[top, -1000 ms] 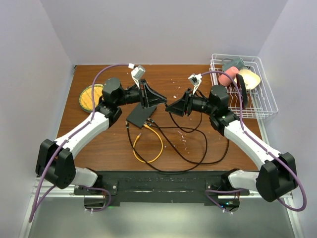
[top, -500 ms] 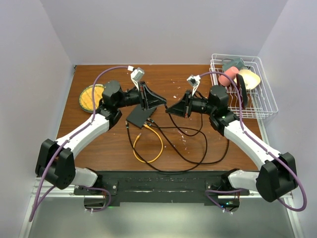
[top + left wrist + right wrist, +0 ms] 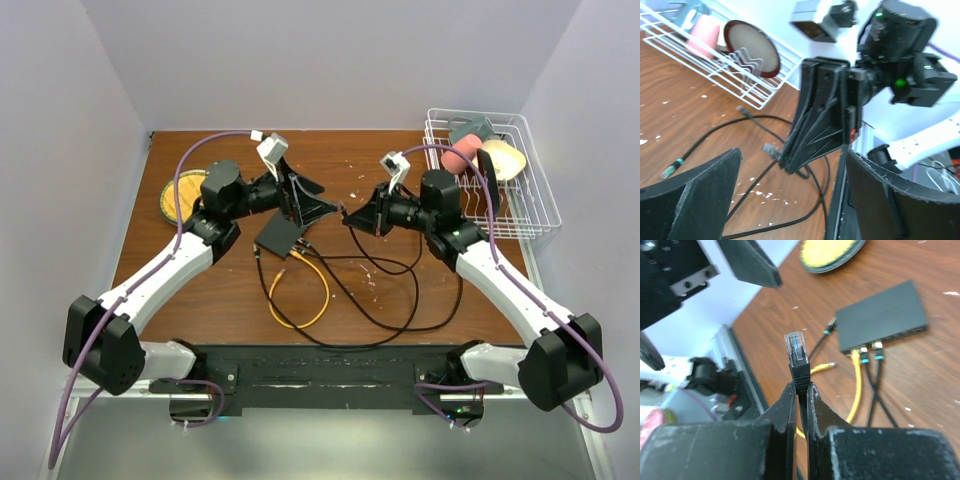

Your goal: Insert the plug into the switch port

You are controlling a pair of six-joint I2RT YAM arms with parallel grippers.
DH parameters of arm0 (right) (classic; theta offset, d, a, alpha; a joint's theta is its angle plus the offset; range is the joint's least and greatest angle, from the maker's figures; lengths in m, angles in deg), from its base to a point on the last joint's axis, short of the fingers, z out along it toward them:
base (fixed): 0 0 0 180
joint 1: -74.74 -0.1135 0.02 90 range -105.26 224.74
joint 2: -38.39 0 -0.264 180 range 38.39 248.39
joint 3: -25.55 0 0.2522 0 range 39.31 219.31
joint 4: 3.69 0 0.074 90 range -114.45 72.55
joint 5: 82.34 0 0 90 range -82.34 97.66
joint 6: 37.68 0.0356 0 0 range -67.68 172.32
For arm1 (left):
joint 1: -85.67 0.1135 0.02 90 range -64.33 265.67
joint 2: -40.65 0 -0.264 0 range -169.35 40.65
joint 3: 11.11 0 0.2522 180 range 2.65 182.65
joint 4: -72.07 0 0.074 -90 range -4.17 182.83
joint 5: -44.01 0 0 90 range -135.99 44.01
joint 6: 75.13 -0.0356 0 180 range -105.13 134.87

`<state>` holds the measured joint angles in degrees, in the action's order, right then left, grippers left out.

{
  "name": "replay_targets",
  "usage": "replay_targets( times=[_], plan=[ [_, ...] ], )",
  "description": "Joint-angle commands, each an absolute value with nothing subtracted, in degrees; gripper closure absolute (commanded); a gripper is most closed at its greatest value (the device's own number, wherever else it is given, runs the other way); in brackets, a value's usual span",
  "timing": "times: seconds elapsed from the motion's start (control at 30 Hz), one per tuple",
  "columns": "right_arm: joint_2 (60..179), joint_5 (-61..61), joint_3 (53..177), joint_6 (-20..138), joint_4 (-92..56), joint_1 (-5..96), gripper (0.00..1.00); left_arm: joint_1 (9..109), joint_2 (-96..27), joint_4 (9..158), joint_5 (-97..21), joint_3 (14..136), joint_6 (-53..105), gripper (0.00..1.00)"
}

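The plug (image 3: pixel 796 351), a clear connector with a black boot on a black cable, sticks out past the fingertips of my right gripper (image 3: pixel 800 386), which is shut on the boot. It also shows at that gripper's tip (image 3: pixel 771 149) in the left wrist view. The switch (image 3: pixel 283 232) lies flat at mid-table, its row of ports along the near edge (image 3: pixel 887 337). My left gripper (image 3: pixel 318 198) hangs open just left of the right gripper (image 3: pixel 347 215), with nothing between its fingers (image 3: pixel 690 195).
A yellow cable (image 3: pixel 300 290) and two black cables (image 3: pixel 870 356) are plugged into the switch and loop toward the front. A yellow plate (image 3: pixel 182 195) lies at the left. At the back right stands a white wire rack (image 3: pixel 520 190) with dishes.
My right gripper shut on the plug, then my left gripper opened off it. The switch stayed put.
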<state>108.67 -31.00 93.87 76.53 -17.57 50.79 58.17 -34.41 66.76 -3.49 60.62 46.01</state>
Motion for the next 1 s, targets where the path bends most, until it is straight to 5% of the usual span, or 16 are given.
replay_targets(
  times=[0.0, 0.63, 0.97],
  plan=[
    [105.45, -24.34, 98.45, 69.04, -24.47, 50.92, 1.0, 57.99, -32.12, 71.31, -8.98, 62.94, 41.33, 0.06],
    [97.45, 2.89, 100.48, 54.78, -33.8, 37.92, 1.0, 58.08, -31.51, 77.83, -16.37, 62.86, 36.67, 0.0],
    [101.05, 6.07, 101.09, 53.99, -33.71, 37.47, 1.0, 58.43, -32.82, 82.12, -23.39, 64.08, 34.56, 0.0]
  ],
)
